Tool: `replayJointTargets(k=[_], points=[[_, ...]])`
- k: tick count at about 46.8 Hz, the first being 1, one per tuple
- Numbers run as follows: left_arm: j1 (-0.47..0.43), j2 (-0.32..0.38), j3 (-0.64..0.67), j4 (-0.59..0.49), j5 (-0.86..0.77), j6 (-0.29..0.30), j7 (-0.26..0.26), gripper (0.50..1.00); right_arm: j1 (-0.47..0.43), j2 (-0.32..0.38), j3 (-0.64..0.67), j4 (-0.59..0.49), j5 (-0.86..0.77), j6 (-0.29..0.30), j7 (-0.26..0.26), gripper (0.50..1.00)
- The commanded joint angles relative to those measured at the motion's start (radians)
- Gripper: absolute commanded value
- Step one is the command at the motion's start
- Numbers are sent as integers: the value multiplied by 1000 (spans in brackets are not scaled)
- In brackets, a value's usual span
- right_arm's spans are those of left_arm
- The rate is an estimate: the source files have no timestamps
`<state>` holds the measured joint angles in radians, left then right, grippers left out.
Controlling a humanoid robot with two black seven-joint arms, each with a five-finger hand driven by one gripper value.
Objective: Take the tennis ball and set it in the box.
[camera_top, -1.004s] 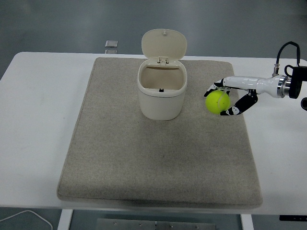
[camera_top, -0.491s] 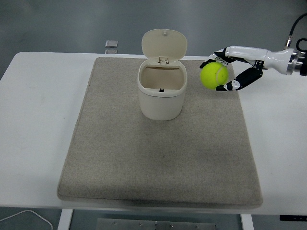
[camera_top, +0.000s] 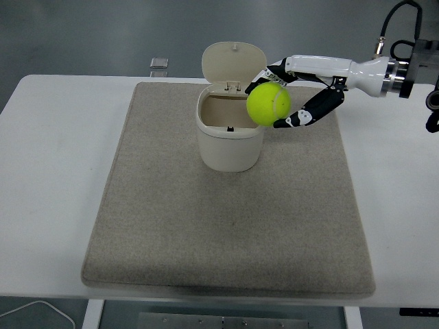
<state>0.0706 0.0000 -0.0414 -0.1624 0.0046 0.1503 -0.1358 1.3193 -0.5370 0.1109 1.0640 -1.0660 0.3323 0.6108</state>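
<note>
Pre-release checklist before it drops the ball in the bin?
1. Grasp: right hand shut on the tennis ball, fingers wrapped around it: ok.
2. Lid of the box open, tilted back: ok.
3. Box opening unobstructed: ok.
4. Ball centred over the opening: not ok, it overlaps the box's right rim.
5. Height above the rim: cannot tell from one view.
6. Box upright on the mat: ok.
</note>
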Motion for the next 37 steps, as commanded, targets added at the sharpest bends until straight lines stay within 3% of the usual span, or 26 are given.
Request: replayJointTargets(k=[1, 12, 19, 26, 32, 37], points=[[0, 0, 0, 0, 1, 0, 1, 996, 11, 25, 0, -7, 0, -19, -2, 500], [0, 0, 0, 0, 0, 0, -1, 996, 26, 100, -7, -38, -6, -68, -74, 500], [0, 0, 0, 0, 1, 0, -1, 996, 26, 120, -13, -58, -9, -73, -89, 541], [0, 0, 0, 0, 0, 0, -1, 996, 24, 124, -16, -81, -15, -87, -91, 613], [-2, 0, 0, 0, 0, 0, -1, 996, 23, 124, -17, -87, -17, -87, -112, 723], [0, 0, 0, 0, 0, 0, -1, 996, 24, 124, -17, -90, -17, -87, -115, 784]])
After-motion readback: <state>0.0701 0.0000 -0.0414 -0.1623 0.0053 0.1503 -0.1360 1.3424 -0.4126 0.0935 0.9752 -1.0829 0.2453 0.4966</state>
